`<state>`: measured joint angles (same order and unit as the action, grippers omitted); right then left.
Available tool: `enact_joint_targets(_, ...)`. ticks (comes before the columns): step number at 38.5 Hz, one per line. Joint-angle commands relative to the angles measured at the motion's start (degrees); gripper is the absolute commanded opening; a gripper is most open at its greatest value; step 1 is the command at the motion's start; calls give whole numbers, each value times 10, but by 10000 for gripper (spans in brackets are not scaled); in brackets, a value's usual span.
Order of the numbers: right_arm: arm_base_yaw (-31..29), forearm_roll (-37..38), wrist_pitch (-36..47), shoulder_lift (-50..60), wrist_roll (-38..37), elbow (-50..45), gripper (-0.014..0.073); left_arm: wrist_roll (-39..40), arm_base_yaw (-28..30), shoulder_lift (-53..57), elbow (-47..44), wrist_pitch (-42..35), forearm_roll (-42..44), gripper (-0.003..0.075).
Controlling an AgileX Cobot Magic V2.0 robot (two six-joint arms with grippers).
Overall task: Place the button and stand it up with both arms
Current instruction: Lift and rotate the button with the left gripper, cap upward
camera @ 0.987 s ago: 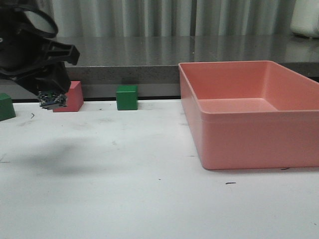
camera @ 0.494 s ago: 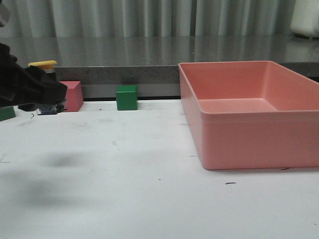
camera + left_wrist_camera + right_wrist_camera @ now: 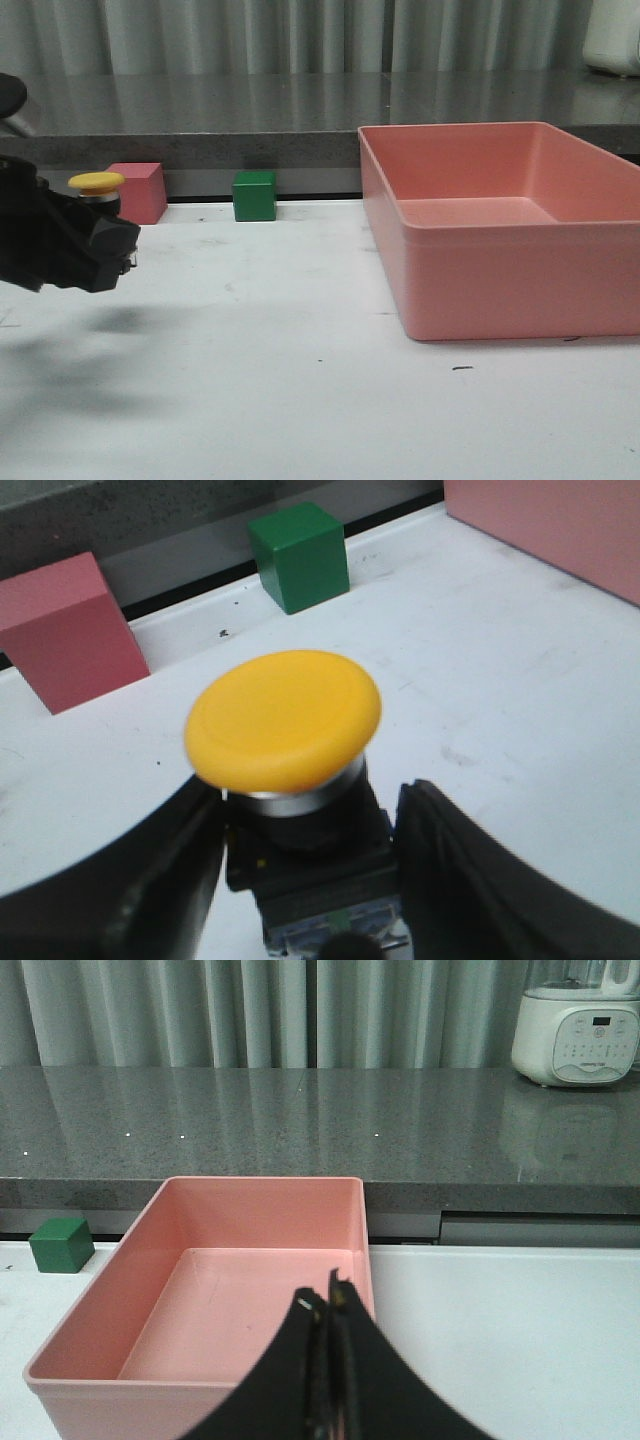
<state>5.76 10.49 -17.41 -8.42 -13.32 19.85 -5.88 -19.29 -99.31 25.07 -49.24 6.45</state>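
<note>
My left gripper (image 3: 104,252) is shut on the button (image 3: 97,184) at the far left of the white table and holds it upright, cap up, a little above the surface. In the left wrist view the yellow cap (image 3: 283,718) sits over a silver collar and the black body (image 3: 310,850), with a black finger on each side of my gripper (image 3: 312,880). My right gripper (image 3: 325,1305) is shut and empty, held still well above the table, short of the pink bin; it is out of the front view.
A pink bin (image 3: 500,290) fills the right half of the table, also in the right wrist view (image 3: 260,1215). A pink cube (image 3: 140,192) and a green cube (image 3: 254,196) stand at the table's back edge below a grey counter. A white appliance (image 3: 575,1035) stands on the counter.
My left gripper has come down and turned, so the button's yellow cap now points up; it sits lower and slightly further right than half a second ago.
</note>
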Motion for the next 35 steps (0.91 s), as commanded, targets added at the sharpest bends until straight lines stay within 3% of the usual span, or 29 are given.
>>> enact_joint_targets(1, -2, 11, 48, -6, 2, 14, -63, -9, 0, -4, 10, -64, -9, 271)
enact_joint_targets(14, -2, 11, 48, -6, 2, 14, -63, -9, 0, -55, 10, -129, -9, 271)
enact_joint_targets(27, -2, 11, 48, -6, 2, 14, -63, -9, 0, -84, 8, -141, -9, 272)
enact_joint_targets(35, -2, 11, 48, -6, 2, 14, -63, -9, 0, -87, -12, -176, -11, 334)
